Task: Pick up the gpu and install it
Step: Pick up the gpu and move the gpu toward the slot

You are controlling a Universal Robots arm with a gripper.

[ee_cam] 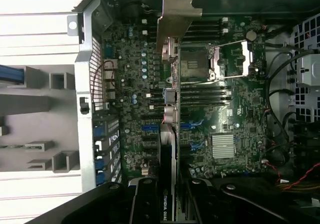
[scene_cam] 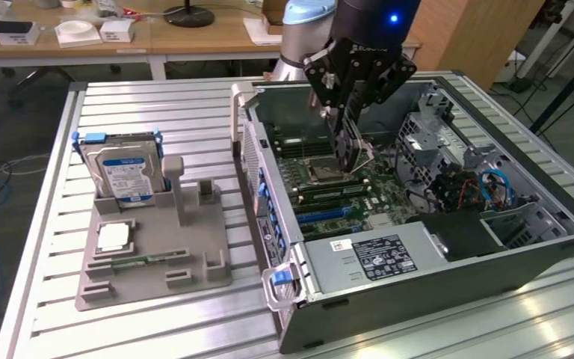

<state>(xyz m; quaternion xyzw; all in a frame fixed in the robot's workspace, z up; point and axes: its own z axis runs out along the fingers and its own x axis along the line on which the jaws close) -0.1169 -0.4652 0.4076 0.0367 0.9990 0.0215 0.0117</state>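
Gpu (ee_cam: 168,134) hanging edge-down inside open computer case (scene_cam: 447,277), above motherboard (ee_cam: 235,109), not yet seated; silver bracket (ee_cam: 177,14) leading; gripper (ee_cam: 168,194) holding it, fingers (ee_cam: 145,201) clamping on card; install step in hand; card seemingly lying crosswise to blue slots (ee_cam: 192,145); seating probably calling for turning, aligning, straight push.

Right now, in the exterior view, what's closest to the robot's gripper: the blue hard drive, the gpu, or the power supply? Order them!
1. gpu, held in the gripper above the motherboard.
2. power supply, inside the case, nearer the camera.
3. hard drive, standing in the holder at the exterior view's left.
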